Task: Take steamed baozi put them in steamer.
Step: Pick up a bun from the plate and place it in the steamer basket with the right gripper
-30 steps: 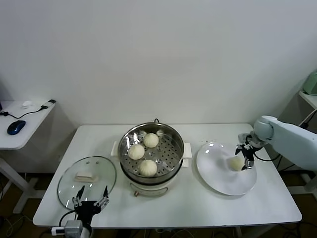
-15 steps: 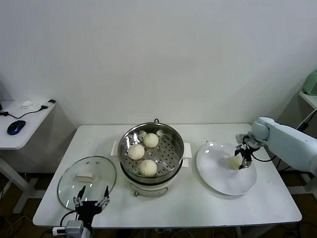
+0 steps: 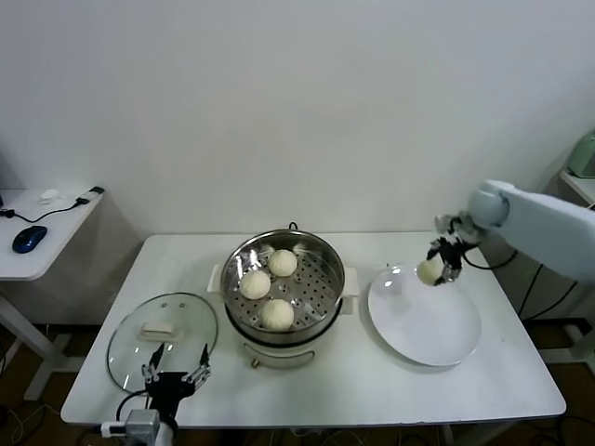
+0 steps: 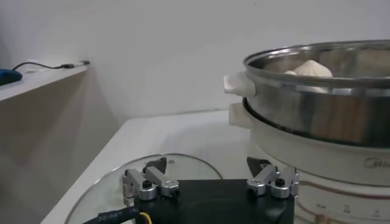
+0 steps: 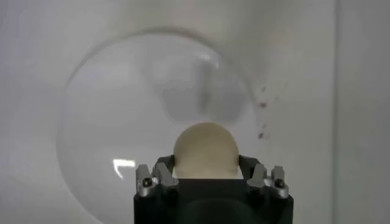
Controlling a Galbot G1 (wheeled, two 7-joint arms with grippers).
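Fingers (image 3: pixel 454 259) of right gripper (image 3: pixel 441 263) pinching a baozi (image 3: pixel 429 271), right of centre, above plate (image 3: pixel 437 334); three baozi (image 3: pixel 278 314) in steamer (image 3: pixel 284 295), centre. Left gripper (image 4: pixel 210 182) spread wide, bottom centre, over glass lid (image 4: pixel 109 192). Gripped baozi (image 5: pixel 205 150) lower centre.

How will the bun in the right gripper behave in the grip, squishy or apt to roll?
The baozi looks soft: smooth, doughy skin, so the right gripper pinching it probably dents it a little. It's round, so it may roll once released onto the steamer floor. It seems light for its size, lifted clear of the plate by a narrow pinch alone.
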